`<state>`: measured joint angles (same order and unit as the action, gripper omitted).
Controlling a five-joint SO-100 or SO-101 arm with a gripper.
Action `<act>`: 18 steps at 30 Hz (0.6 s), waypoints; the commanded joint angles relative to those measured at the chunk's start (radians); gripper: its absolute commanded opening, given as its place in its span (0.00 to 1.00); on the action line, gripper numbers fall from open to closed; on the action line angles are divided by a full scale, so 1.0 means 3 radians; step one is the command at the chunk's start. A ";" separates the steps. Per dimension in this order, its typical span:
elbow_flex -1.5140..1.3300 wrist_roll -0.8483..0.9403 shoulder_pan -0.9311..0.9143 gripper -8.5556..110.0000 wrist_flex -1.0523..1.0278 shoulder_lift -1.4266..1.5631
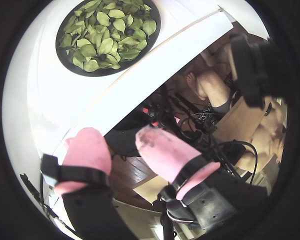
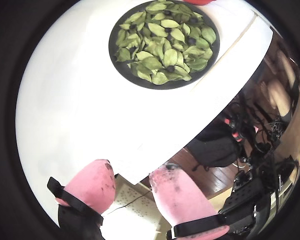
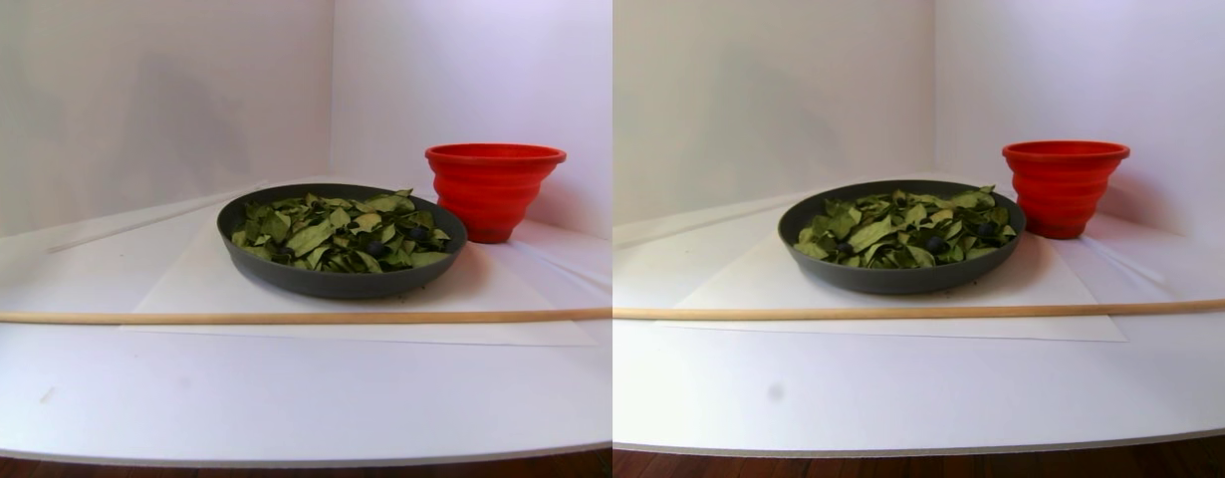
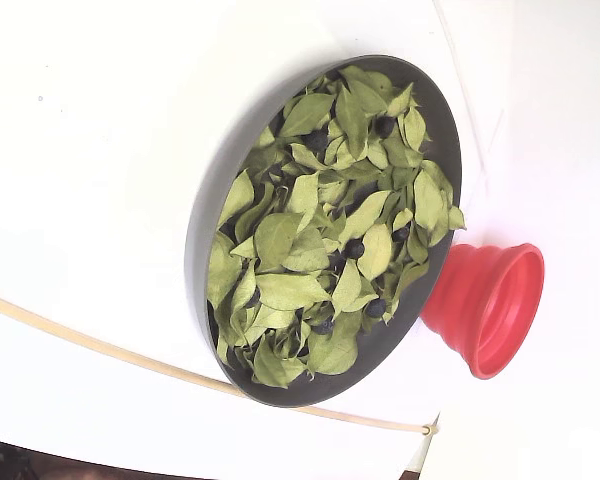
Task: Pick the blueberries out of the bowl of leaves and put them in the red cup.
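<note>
Pink-padded jaws fill the bottom of both wrist views, standing wide apart with nothing between them; the gripper [image 1: 122, 145] hangs past the edge of the white worktop [image 1: 50, 90], well apart from the bowl [image 1: 65, 57], with wooden floor and tangled cables below it. One pink finger [image 2: 92, 182] shows dark smudges near its tip.

On the worktop sits the wide dark grey bowl [image 4: 205, 225], heaped with light green leaves [image 4: 280, 240]. Several dark blueberries [image 4: 354, 247] lie among the leaves, partly tucked under them. Just beside the bowl, against its rim in the fixed view, stands the red cup [image 4: 490, 305], upright with ribbed, stepped sides; whether the two touch cannot be told. A thin wooden rod [image 3: 274, 317] lies across the worktop in front of the bowl in the stereo pair view.
</note>
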<state>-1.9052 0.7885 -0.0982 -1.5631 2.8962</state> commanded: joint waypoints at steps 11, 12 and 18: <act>-0.0261 0.0624 -0.0112 0.19 0.0281 -0.0133; -0.0276 0.0665 -0.0133 0.19 0.0302 -0.0128; -0.0547 0.0864 -0.0123 0.19 0.0527 -0.0199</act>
<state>-2.0755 1.0278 -0.1381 -1.4297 2.8409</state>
